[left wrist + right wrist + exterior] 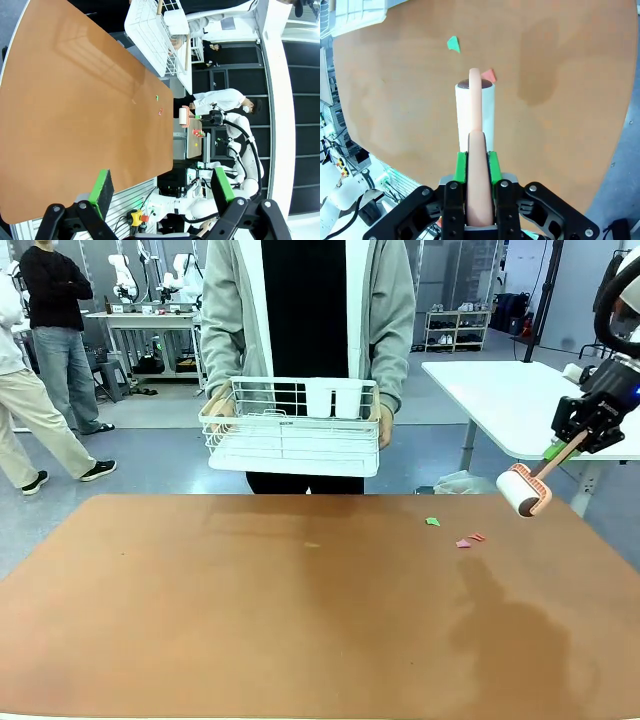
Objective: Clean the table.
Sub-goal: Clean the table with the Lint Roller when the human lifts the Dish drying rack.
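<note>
Table (200,620) below right hand (558,448) (gripping lint roller (524,490)), paper scraps (463,543) nearby

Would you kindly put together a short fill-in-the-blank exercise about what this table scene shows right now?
1. The lint roller is held by its ___ in the right gripper.
2. The white wire rack is held by the ___ beyond the table's far edge.
3. The left gripper has its jaws ___.
4. The green scrap and pink scraps lie on the ___.
Missing words: handle; person; open; table.
</note>
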`<state>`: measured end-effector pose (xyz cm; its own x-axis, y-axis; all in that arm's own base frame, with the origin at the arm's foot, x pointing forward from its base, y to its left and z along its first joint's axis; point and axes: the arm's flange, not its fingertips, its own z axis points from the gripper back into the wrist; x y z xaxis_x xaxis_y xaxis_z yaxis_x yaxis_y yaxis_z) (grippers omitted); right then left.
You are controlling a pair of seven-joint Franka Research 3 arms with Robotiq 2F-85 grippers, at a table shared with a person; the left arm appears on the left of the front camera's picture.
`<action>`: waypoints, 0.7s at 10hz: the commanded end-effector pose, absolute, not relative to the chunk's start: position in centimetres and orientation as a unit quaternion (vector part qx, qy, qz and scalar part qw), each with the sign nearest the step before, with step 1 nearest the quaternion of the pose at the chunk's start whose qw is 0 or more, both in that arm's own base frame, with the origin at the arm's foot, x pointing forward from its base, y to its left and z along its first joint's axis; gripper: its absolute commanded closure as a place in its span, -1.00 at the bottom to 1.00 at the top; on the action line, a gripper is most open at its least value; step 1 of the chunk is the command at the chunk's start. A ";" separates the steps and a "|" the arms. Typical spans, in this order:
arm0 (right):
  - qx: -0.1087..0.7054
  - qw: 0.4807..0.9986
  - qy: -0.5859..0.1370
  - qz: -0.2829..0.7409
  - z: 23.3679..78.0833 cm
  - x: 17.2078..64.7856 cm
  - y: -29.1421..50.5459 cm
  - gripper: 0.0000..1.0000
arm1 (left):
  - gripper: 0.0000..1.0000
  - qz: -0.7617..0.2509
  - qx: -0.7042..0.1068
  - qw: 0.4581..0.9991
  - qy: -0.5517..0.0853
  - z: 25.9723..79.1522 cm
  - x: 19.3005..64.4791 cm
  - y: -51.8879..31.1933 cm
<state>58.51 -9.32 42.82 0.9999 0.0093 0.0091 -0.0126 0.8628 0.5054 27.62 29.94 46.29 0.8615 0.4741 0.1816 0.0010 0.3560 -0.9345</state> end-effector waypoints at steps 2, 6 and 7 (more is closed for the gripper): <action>0.290 0.957 0.009 0.023 40.9 61.6 -10.8 0.59 | -1.00 0.141 -0.555 0.788 -0.227 46.5 27.3 30.0; 0.300 0.954 -0.016 0.014 37.1 63.0 -12.4 0.59 | -1.00 0.141 -0.555 0.788 -0.227 46.5 27.3 30.0; 0.306 0.952 -0.014 0.014 36.4 63.5 -12.4 0.59 | -1.00 0.141 -0.555 0.788 -0.227 46.5 27.3 30.0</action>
